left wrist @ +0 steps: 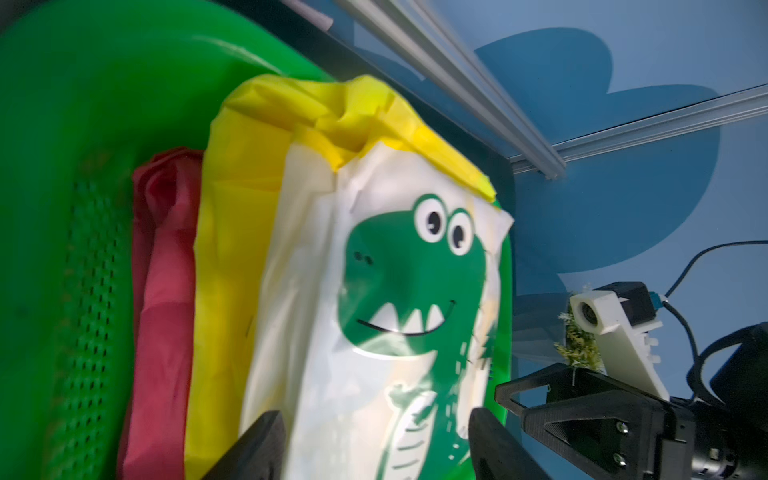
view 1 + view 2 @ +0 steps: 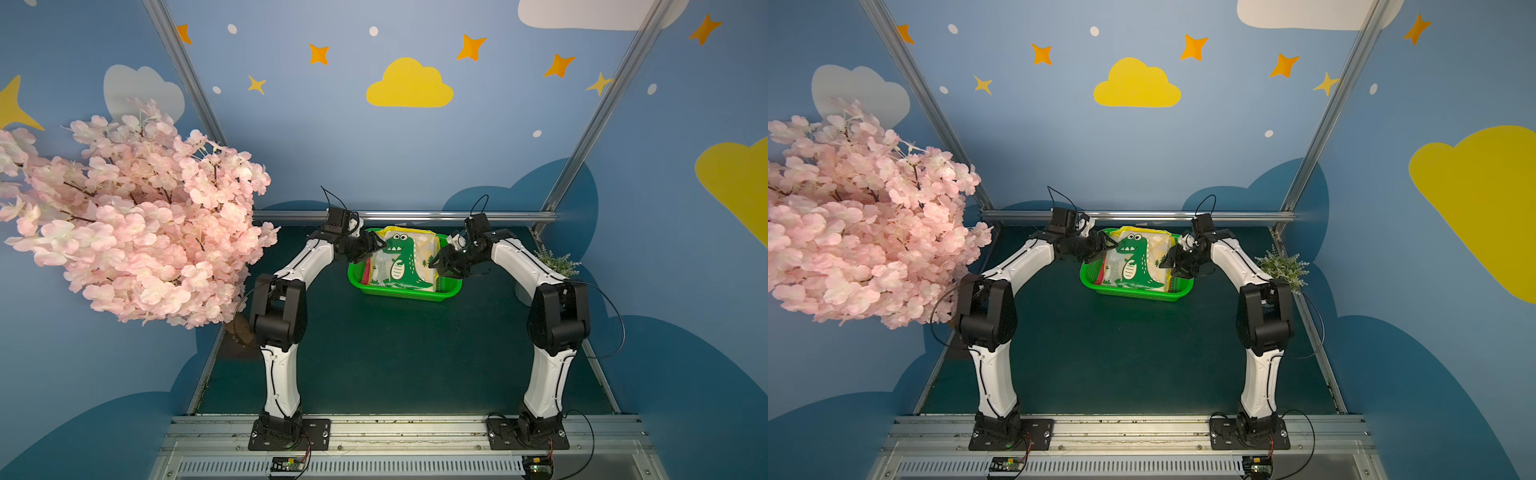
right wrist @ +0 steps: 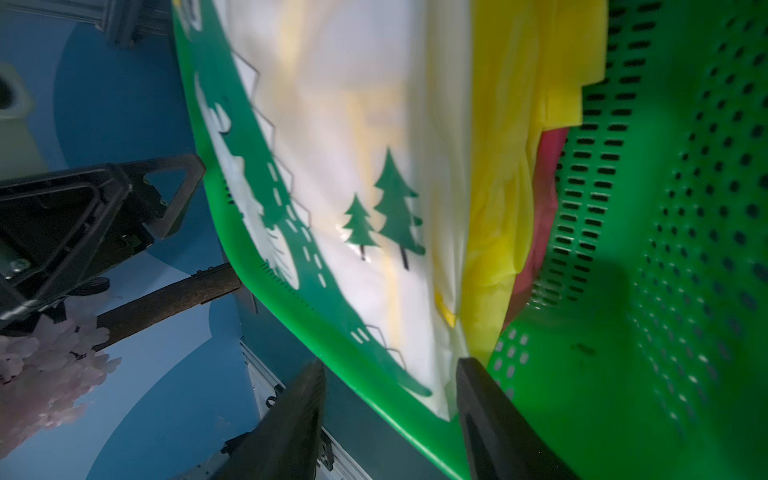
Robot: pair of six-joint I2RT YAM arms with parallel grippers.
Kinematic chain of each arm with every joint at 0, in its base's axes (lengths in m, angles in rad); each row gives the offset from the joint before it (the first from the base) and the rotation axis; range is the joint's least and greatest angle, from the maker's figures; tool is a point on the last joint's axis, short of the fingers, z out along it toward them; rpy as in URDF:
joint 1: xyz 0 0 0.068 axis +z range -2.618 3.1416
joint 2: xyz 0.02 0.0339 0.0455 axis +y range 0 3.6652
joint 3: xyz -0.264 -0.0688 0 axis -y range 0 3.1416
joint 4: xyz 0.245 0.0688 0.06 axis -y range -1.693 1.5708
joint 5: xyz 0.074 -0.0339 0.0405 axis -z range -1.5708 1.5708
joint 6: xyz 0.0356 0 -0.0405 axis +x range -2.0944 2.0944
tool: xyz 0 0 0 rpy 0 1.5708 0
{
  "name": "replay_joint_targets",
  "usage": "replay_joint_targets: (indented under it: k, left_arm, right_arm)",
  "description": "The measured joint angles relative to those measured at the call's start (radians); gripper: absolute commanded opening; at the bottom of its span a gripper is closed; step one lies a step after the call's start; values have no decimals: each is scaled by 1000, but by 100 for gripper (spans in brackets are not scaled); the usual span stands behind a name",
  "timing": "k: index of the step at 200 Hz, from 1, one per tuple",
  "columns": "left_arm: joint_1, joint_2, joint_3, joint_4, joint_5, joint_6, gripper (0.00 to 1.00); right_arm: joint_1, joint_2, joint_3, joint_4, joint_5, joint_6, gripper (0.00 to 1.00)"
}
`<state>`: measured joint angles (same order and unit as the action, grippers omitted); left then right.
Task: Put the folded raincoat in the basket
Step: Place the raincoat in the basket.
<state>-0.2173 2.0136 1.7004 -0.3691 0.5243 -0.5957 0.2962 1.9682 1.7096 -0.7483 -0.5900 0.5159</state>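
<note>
Green basket (image 2: pixel 405 293) w/ folded raincoat (image 2: pixel 403 257) inside, btwn left gripper (image 2: pixel 372 252) & right gripper (image 2: pixel 439 259), both jaws apart

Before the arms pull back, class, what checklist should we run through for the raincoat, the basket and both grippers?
1. The raincoat lies inside the basket: ok.
2. The raincoat is folded, dinosaur print up: ok.
3. The left gripper has its jaws apart: ok.
4. The right gripper has its jaws apart: ok.
5. Cloth free of both grippers: cannot tell; its edges show between the fingers in both wrist views.
6. The basket stands upright on the table: ok.
</note>
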Motion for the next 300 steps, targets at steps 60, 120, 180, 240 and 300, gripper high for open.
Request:
replay_joint_targets:
  k: [60, 120, 180, 240, 300]
  left_arm:
    - [-85, -28, 51, 51, 63, -11, 73]
    - [-103, 83, -135, 217, 121, -85, 72]
    - [-97, 109, -170, 293, 141, -104, 72]
    - [-95, 113, 42, 172, 130, -61, 74]
    - [-84, 264, 274, 131, 130, -47, 74]
  right_arm:
    - [18, 115, 287, 35, -95, 48, 56]
    - [32, 391, 316, 217, -213, 199, 54]
    - [22, 393, 293, 246, -233, 227, 55]
    - [26, 172, 154, 230, -212, 190, 55]
    - [69, 78, -53, 298, -211, 188, 55]
